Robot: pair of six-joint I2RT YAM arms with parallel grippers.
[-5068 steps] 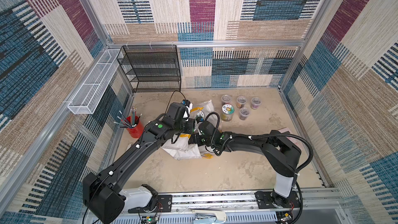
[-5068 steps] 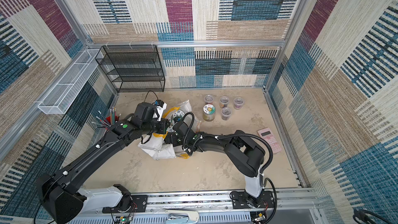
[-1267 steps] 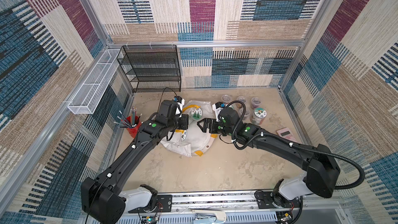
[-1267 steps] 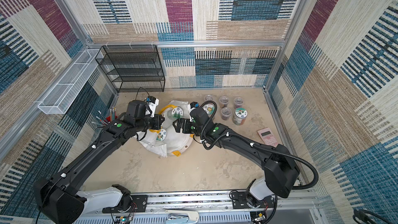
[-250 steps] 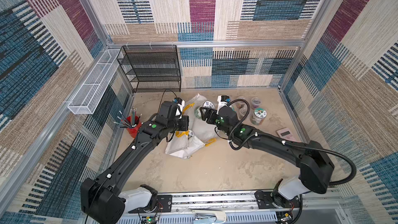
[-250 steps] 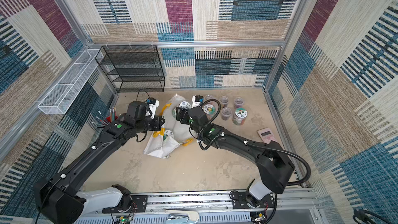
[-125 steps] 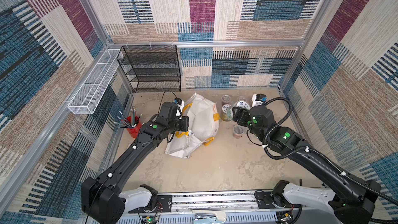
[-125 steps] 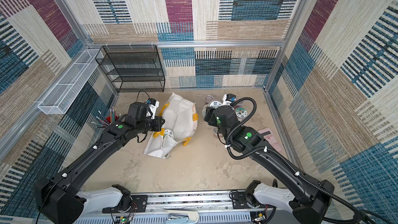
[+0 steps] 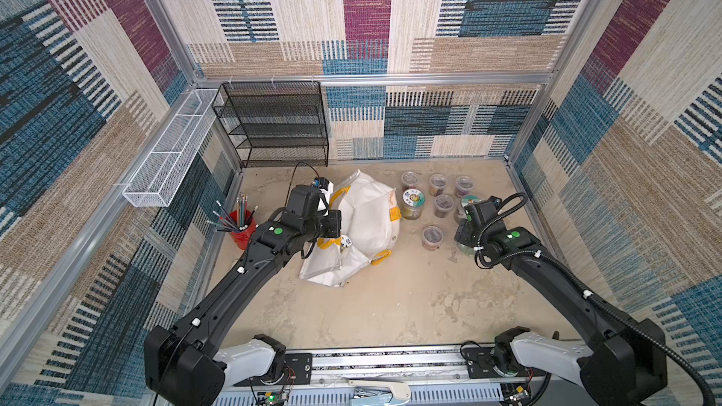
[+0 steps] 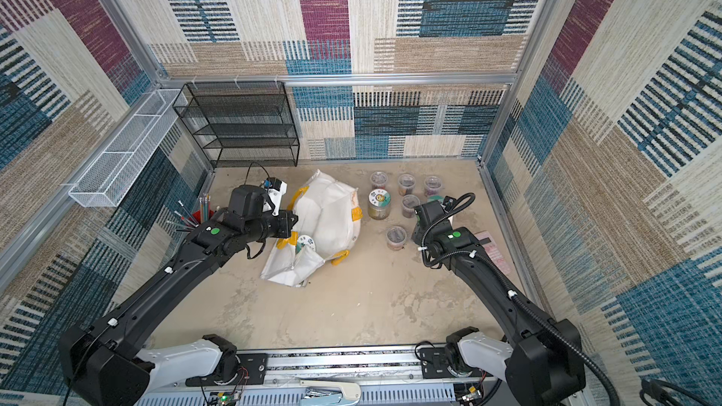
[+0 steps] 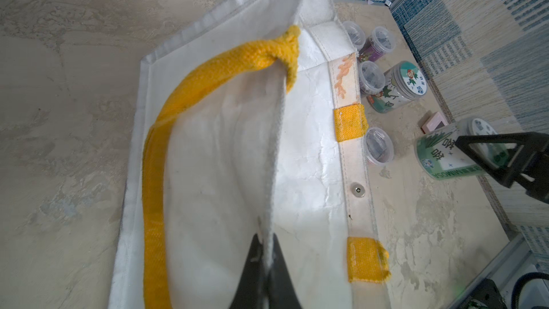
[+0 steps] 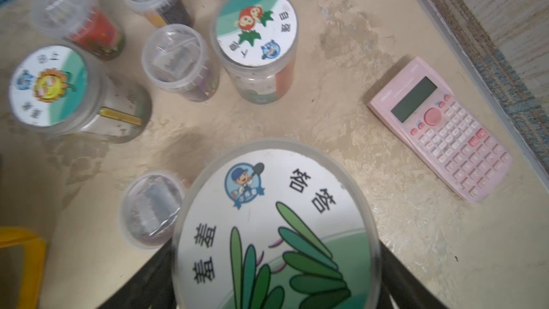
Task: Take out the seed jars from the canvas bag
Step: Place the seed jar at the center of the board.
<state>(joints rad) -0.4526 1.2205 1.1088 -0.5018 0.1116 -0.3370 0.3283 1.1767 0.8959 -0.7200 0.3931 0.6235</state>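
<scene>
Matt white woven canvas bag, glossy clear plastic seed jars, rough mottled tabletop.

A leaf-lidded jar sits clasped between the black fingers of the right gripper. Beyond it — two more picture-lidded jars, five small clear tubs, a pink calculator set apart.

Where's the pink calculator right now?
In a top view the pink calculator lies flat at the robot's right, beside the wall, partly hidden by the right arm, with the seed jars to its left.
</scene>
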